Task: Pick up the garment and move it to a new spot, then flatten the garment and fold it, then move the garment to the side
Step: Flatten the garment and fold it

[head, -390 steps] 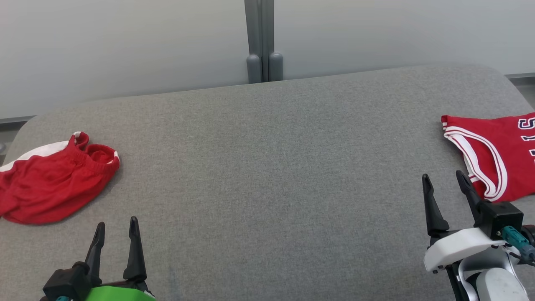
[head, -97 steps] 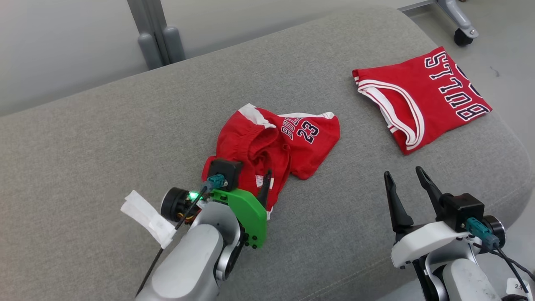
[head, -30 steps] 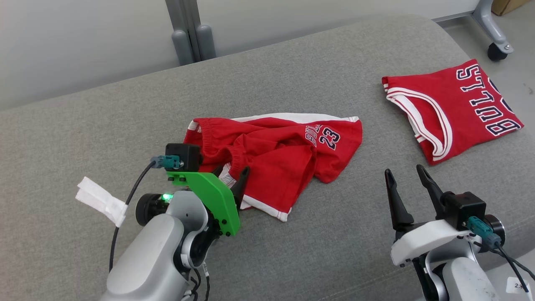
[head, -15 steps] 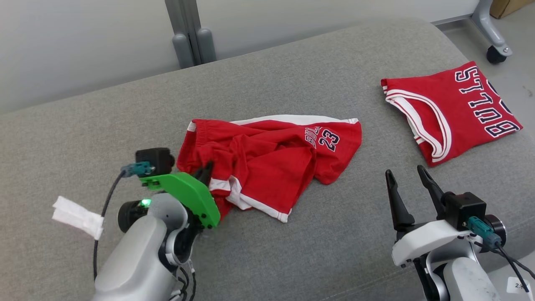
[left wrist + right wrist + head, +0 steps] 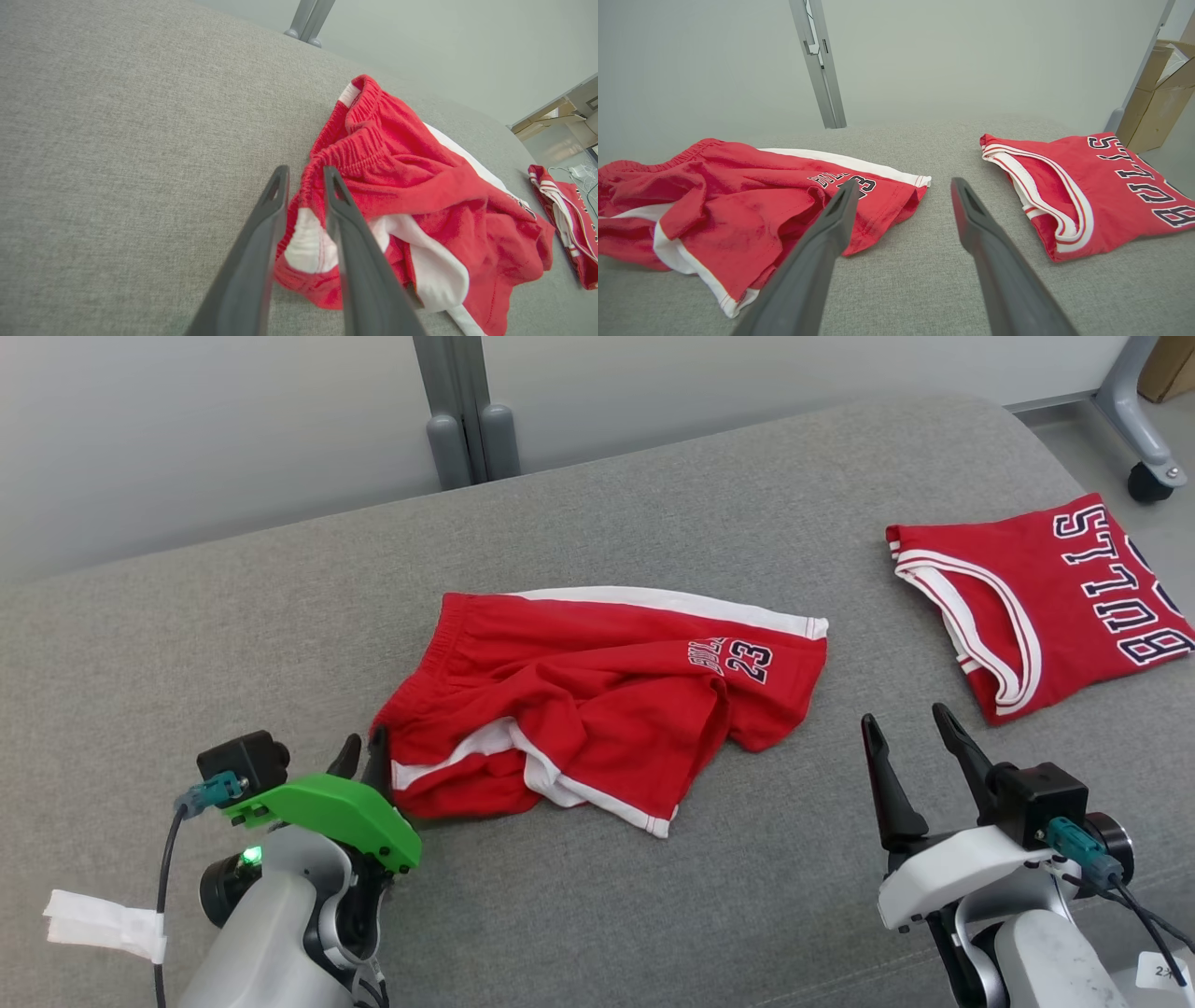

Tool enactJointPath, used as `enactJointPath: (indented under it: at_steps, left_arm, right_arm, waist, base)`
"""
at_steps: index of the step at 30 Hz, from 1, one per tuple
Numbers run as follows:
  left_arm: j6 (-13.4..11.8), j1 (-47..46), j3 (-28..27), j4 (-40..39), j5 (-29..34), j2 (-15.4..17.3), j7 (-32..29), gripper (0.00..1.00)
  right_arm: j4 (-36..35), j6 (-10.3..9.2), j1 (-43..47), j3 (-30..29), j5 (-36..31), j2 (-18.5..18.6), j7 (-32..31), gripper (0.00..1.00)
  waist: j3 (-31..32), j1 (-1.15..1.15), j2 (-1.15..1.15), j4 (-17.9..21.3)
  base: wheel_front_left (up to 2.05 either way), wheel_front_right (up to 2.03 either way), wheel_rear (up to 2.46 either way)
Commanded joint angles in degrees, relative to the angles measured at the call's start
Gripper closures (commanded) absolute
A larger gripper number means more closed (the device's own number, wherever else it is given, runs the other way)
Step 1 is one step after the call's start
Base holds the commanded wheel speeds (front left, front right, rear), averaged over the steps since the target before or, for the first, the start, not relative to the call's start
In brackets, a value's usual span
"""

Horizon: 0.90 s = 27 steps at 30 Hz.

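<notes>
Broadly, a grey cloth-covered desk [image 5: 653,896] with rounded corners stands before a pale wall [image 5: 187,429] and a grey post [image 5: 467,420]. Red shorts [image 5: 597,700] with white side stripes and a "23" print lie crumpled mid-desk, with a folded red jersey [image 5: 1046,597] well apart to the right. The left hand [image 5: 364,747] is at the shorts' waistband corner. Its fingers are close together with that corner between them, but I cannot tell whether they pinch it. The right hand [image 5: 904,717] hovers open near the shorts' leg.

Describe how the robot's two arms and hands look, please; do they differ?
Both arms are silver-grey, with two long dark fingers per hand. The left hand carries a green cover, a green light and a white tag on its black cable; the right hand a white cover.
</notes>
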<state>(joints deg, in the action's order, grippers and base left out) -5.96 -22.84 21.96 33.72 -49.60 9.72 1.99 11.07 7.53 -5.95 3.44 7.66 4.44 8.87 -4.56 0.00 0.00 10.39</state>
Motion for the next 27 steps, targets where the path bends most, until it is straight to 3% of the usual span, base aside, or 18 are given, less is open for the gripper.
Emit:
enactJointPath:
  at_steps: [1, 10, 17, 22, 27]
  left_arm:
    - [1.01, -0.01, -0.23, 0.05, -0.1, -0.41, 0.95, 0.0]
    - [7.31, 3.29, -3.3, -5.34, 0.25, 0.91, 11.61, 0.0]
    - [7.01, 9.87, -9.03, -16.52, 9.28, 3.29, 13.18, 0.0]
    - [6.93, 16.64, -14.44, -24.08, 16.62, 1.44, 13.16, 0.0]
    - [6.57, 21.64, -17.02, -26.46, 20.75, -0.61, 13.17, 0.0]
  right_arm:
    - [-0.26, -0.1, 0.61, -0.17, 0.21, 0.08, 0.04, 0.0]
    - [-1.2, -0.1, 1.75, -1.54, -0.34, -0.25, -0.27, 0.0]
    - [-1.99, -0.1, 2.28, -2.08, -0.67, -0.21, -0.84, 0.0]
    - [-2.23, -0.1, 3.11, -2.29, -0.68, -0.3, -1.26, 0.0]
    - [-2.38, -0.1, 3.46, -2.19, -0.53, 0.01, -1.71, 0.0]
  waist:
    - [-0.08, 0.0, 0.0, -0.38]
    - [0.14, 0.0, 0.0, -2.39]
    - [1.06, 0.0, 0.0, -4.88]
    - [2.14, 0.0, 0.0, -7.21]
    - [3.04, 0.0, 0.0, -9.34]
  base:
    - [0.0, 0.0, 0.0]
    - [0.0, 0.0, 0.0]
    - [0.0, 0.0, 0.0]
    - [0.0, 0.0, 0.0]
    - [0.0, 0.0, 0.0]
